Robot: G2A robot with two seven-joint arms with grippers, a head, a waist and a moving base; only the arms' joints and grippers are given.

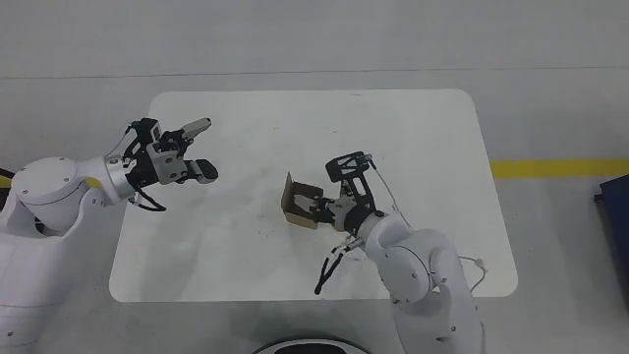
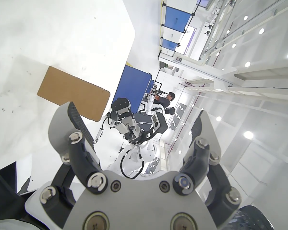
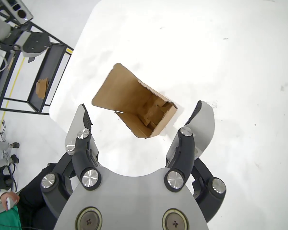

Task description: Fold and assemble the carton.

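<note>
On the white table (image 1: 393,128) the half-folded carton (image 3: 134,106) looks light and floppy, so I'd pinch a side wall; right gripper (image 3: 142,112) and left gripper (image 2: 135,116) both gape wide, empty.

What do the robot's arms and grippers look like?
The left arm and right arm have smooth, rounded white shells. The left gripper and right gripper match: two curved light-grey fingers with black ribbed pads, black linkages, silver bolts, a grey base plate. Thin black cables loop beside the wrists.
</note>
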